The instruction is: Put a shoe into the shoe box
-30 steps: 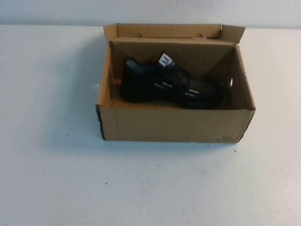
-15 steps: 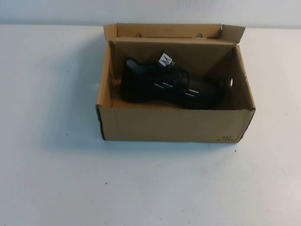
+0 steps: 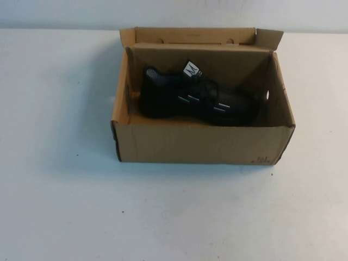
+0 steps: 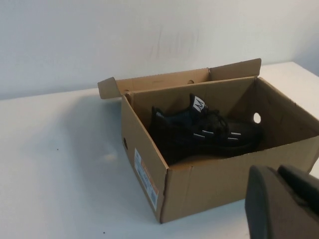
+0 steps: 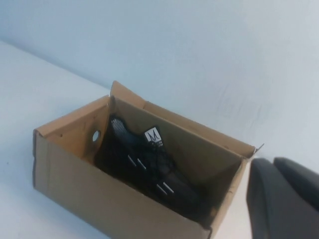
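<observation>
The shoe (image 3: 197,98) lies on its sole inside the shoe box (image 3: 201,144), which sits in the upper middle of the high view on the white desk (image 3: 65,206). The shoe rests lengthwise toward the box's far wall, its heel at the left of the frame and its toe at the right, its white tongue tag up. The box is longer than the shoe, so the shoe fits flat, and the upright flaps leave the top open. Judging by this, the task looks complete.

Neither arm shows in the high view. The left gripper (image 4: 286,201) appears at the lower right of the left wrist view, closed and holding nothing, well apart from the box. The right gripper (image 5: 284,196) sits at the lower right of the right wrist view, likewise closed and empty, back from the box.

Against the earlier frames, nothing differs: shoe and box lie as they did.
</observation>
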`<control>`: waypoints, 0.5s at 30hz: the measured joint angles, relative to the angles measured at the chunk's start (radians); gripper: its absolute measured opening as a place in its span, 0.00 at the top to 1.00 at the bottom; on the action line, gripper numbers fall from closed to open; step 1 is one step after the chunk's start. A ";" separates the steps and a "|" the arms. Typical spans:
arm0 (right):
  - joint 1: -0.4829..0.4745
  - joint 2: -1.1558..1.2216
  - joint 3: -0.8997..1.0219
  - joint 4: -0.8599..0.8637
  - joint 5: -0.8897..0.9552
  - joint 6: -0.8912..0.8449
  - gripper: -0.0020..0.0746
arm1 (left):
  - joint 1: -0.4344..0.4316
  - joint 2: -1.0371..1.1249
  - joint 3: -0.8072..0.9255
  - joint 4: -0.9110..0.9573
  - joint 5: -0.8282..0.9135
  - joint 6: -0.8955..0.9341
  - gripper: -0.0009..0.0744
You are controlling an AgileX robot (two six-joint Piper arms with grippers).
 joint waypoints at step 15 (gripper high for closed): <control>0.000 -0.047 0.059 0.003 -0.179 0.000 0.99 | 0.000 0.004 0.002 0.004 0.048 0.007 0.99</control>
